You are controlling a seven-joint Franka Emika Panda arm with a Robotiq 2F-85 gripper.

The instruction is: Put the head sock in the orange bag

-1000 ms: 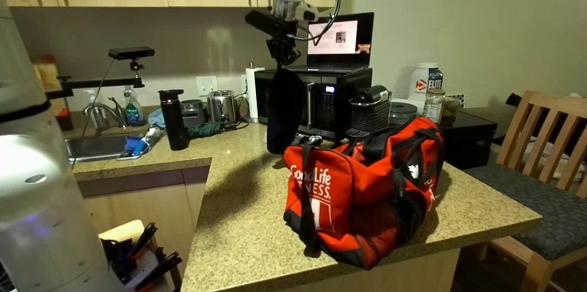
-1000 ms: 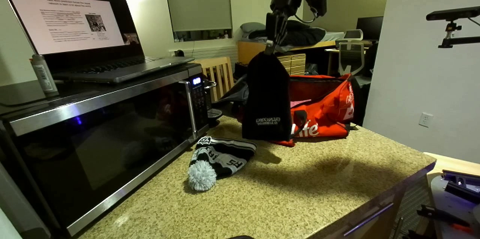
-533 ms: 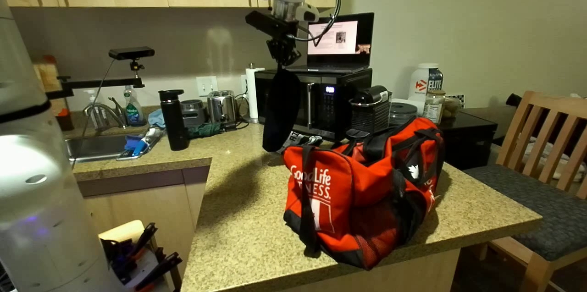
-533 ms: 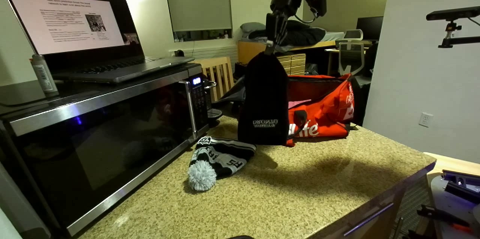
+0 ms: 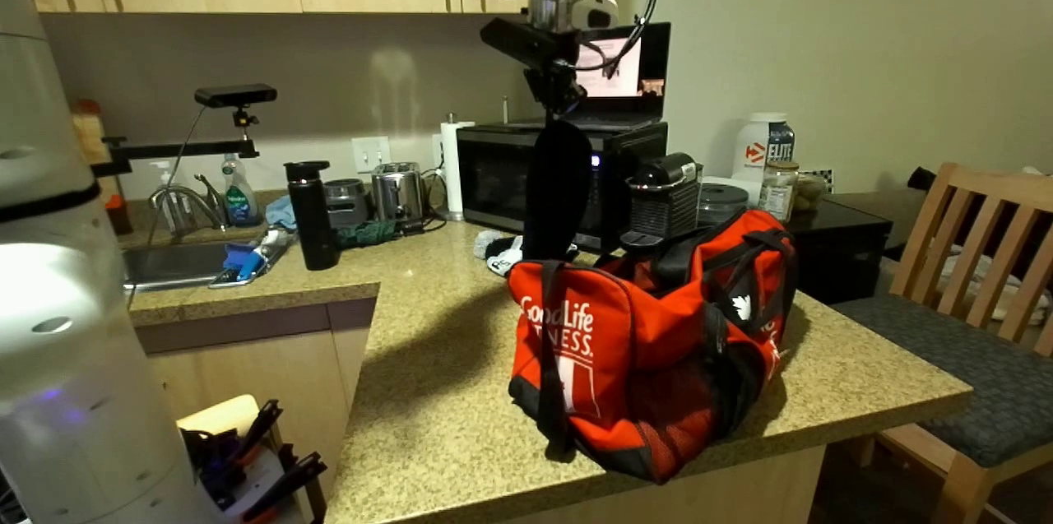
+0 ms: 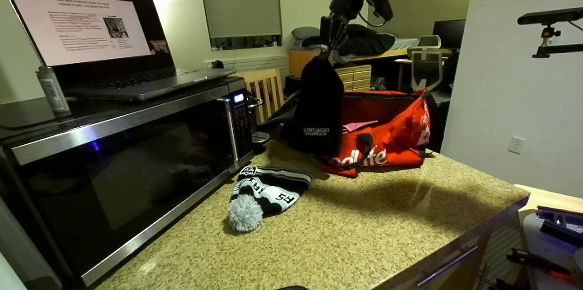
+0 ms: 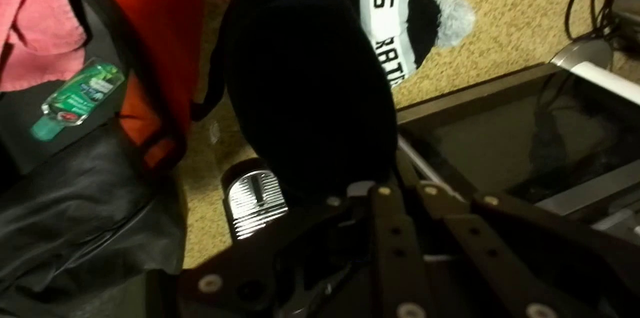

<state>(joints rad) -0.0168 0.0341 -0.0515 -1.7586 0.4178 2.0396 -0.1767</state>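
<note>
- My gripper (image 6: 324,52): fingers pressed together, clamped on the upper end of the head sock (image 6: 317,108).
- Head sock: hangs long and limp below me, lower end apparently clear of the tabletop (image 6: 373,244). The wrist view shows it between the mouth of the orange bag (image 5: 670,351) and the microwave (image 6: 136,171), not above the mouth. Whether the cloth brushes the bag's side: cannot tell.
- Progress (my judgement): grasp and lift done; step in hand is the carry, perhaps halfway through the task. Left: bring the sock over the mouth, lower it, release.
- Next move should cross the rim with enough height for the dangling end. Risk: it catches on the rim or a strap and ends up draped outside.
- Orange bag: on the tabletop, just beside the sock, mouth gaping. Contents per wrist view: pink cloth (image 7: 40,38) and a small bottle (image 7: 82,96) with a green label. Remainder of the interior hidden.
- Knitted hat (image 6: 271,194) with grey pom-pom: on the tabletop, outside the bag, near the microwave.
- Microwave: door closed, contents unreadable; laptop (image 6: 95,30) on top.
- Farther off, beyond the bag: lidded jar (image 5: 778,193) and white tub (image 5: 763,147); contents not made out.
</note>
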